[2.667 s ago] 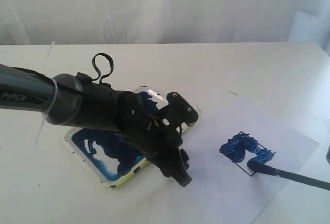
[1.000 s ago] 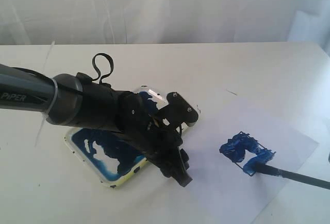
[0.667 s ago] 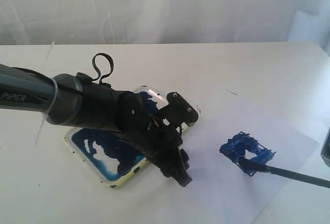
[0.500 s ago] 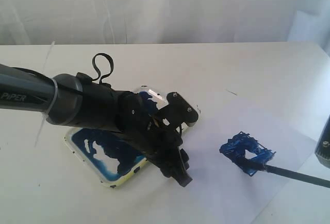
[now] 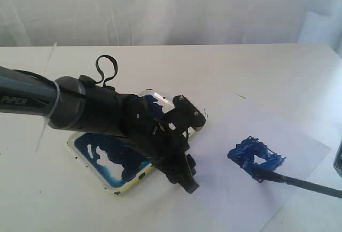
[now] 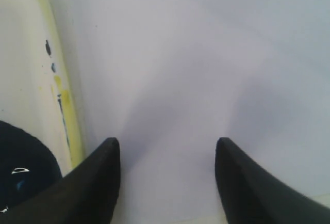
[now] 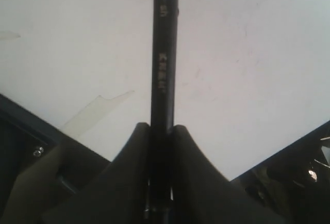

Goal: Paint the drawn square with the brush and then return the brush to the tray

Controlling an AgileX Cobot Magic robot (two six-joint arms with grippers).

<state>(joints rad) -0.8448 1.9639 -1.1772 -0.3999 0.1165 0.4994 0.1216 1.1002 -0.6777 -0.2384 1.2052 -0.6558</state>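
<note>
While the drawn square (image 5: 255, 159) carries rough glossy blue paint round most of its outline, a bare white patch shows at its middle; it sits on the paper (image 5: 278, 130), well in from the sheet's left edge in the exterior view and nearer its right corner; the brush (image 5: 299, 184) lies slanted across the paper's right part, its dark tip on the sheet at the near side of the painted patch, its black handle running out past the paper's right edge; in the right wrist view the right gripper (image 7: 162, 131) has both fingers pressed flat against that handle, one on each side, gripping it firmly, with the paper bright beneath; the tray (image 5: 115, 186), smeared dark blue inside its yellowish rim, lies off the paper's left edge, just beside it, though whether rim and sheet touch I cannot tell; the left gripper (image 6: 167, 146) hangs over the paper's left margin, its jaws spread wide with only bare white sheet between them, holding nothing; the paper itself rests on the white table (image 5: 240, 66).
</note>
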